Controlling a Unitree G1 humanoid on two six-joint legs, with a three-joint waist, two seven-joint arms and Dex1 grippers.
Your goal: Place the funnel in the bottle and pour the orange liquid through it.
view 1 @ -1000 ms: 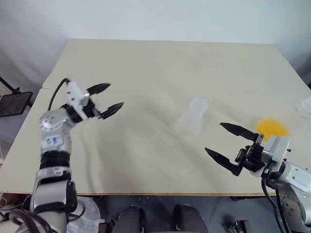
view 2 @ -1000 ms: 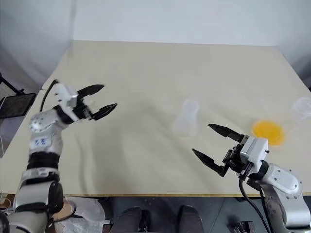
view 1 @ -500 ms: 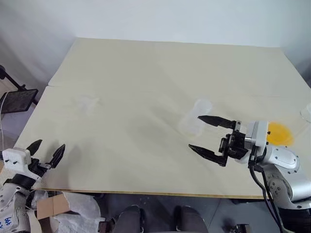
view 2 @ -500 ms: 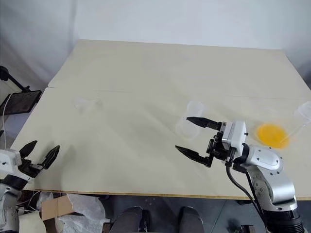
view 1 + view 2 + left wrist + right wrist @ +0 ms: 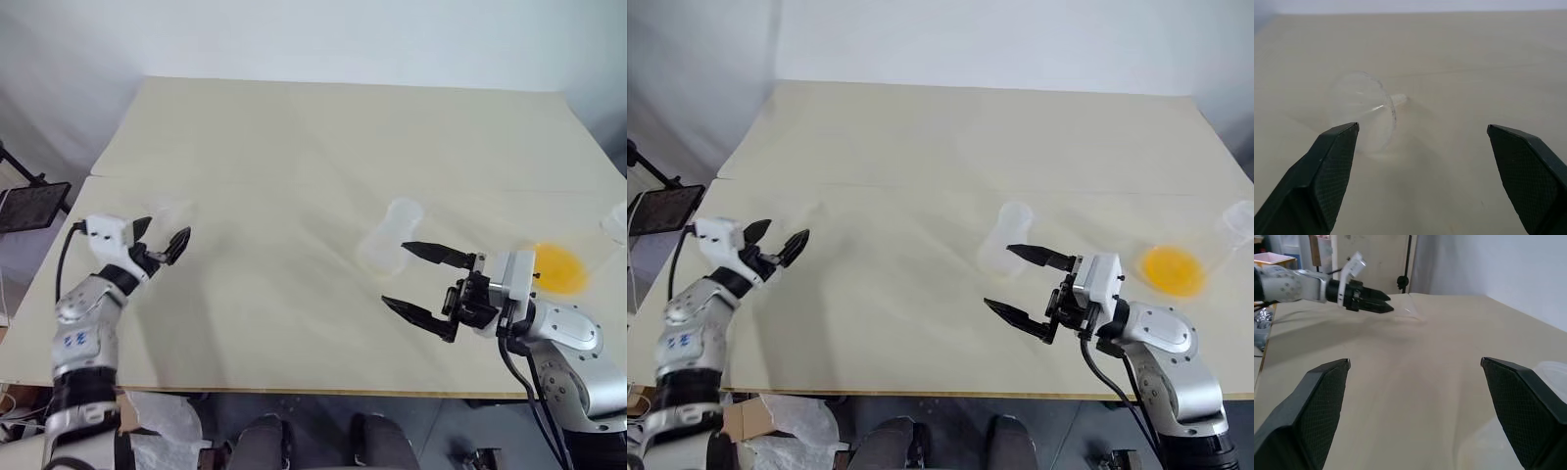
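The small clear plastic funnel (image 5: 1364,110) lies on its side on the pale beige table (image 5: 323,137), at about nine o'clock of the table, with its short spout pointing away from the left tool (image 5: 160,242). This tool is wide open and empty, and the funnel sits just ahead of it, near one finger and not between the two. The small frosted whitish bottle (image 5: 388,235) rests a little toward three o'clock from the table's centre, and it seems to lean or lie rather than stand; I cannot tell for sure. The right tool (image 5: 419,282) is also wide open and holds nothing, just at six o'clock of the bottle. The shallow pool of bright orange liquid (image 5: 556,264) is in a clear vessel at three o'clock, well apart from the funnel.

I judge the step in hand is the reach for the funnel, so the task has barely begun. The next move calls for shifting the left tool sideways until the funnel's rim is between the fingers, then closing gently, because the light funnel may roll away.
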